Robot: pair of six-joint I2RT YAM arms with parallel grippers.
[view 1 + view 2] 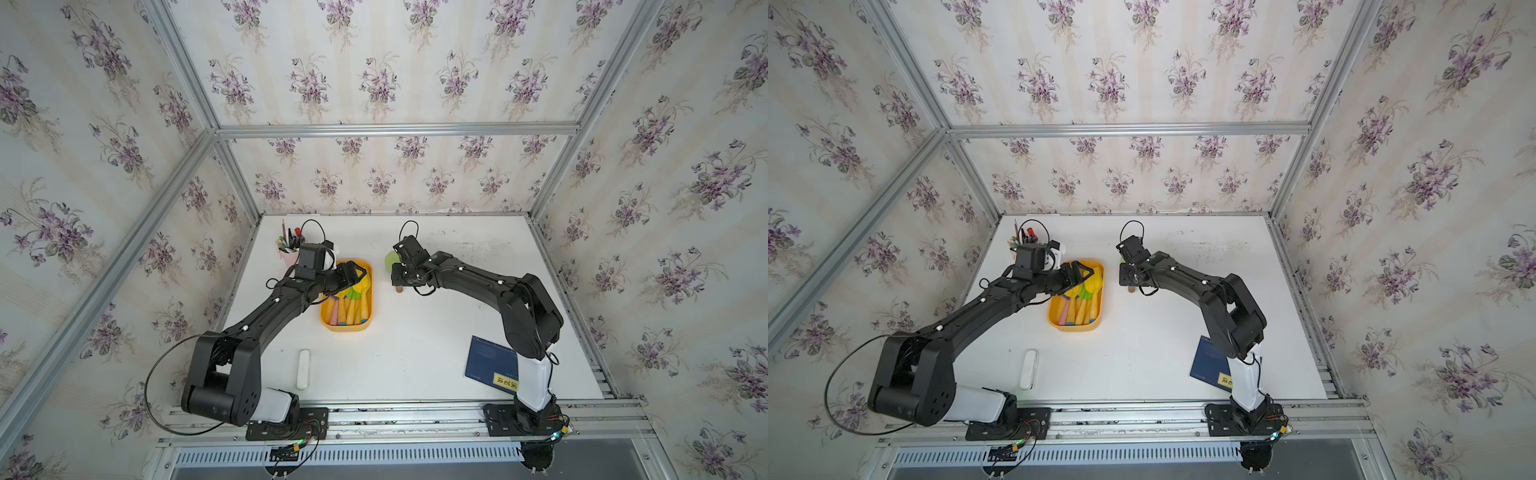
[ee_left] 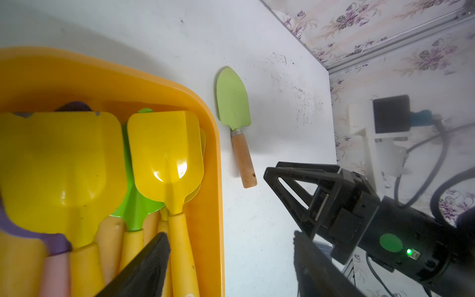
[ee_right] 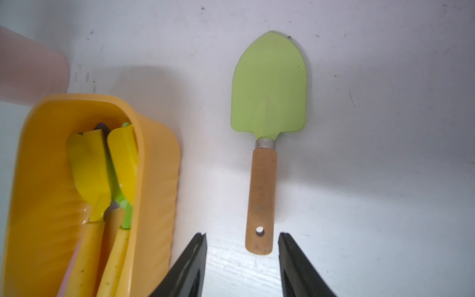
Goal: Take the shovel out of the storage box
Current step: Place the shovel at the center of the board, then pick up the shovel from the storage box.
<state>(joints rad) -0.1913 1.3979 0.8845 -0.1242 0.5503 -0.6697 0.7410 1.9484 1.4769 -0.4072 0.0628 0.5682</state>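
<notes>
One box near centre in both top views, two yellow spades, one green spade inside, one shovel on table just right, right gripper released astride its handle, left gripper spread empty over box.

The shallow yellow-orange plastic storage box contains several yellow-handled toy shovels. The left gripper is positioned over its far end.
</notes>
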